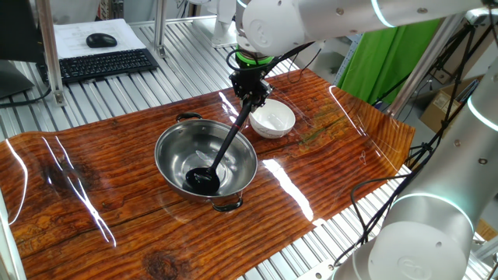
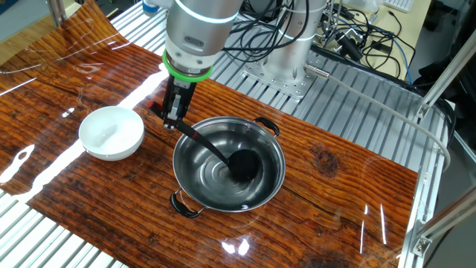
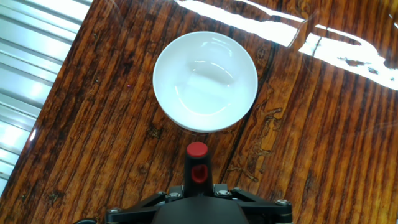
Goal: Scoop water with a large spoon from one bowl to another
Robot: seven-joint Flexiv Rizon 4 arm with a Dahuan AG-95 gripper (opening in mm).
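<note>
Gripping the black ladle (image 1: 222, 152) by its handle, your gripper (image 1: 251, 94) held the scoop down inside the steel bowl (image 1: 173, 145), while the white bowl (image 1: 272, 120) sat just beyond on the wooden table (image 1: 93, 179).

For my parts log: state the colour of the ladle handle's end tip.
Red; the ladle tip shows best in the hand view, just above the gripper.

Glossy wood-grain table (image 1: 117, 187) carrying two bowls.
The steel bowl (image 1: 173, 152) sits near the centre; the white bowl (image 1: 272, 120) stands just beside it at two o'clock.
</note>
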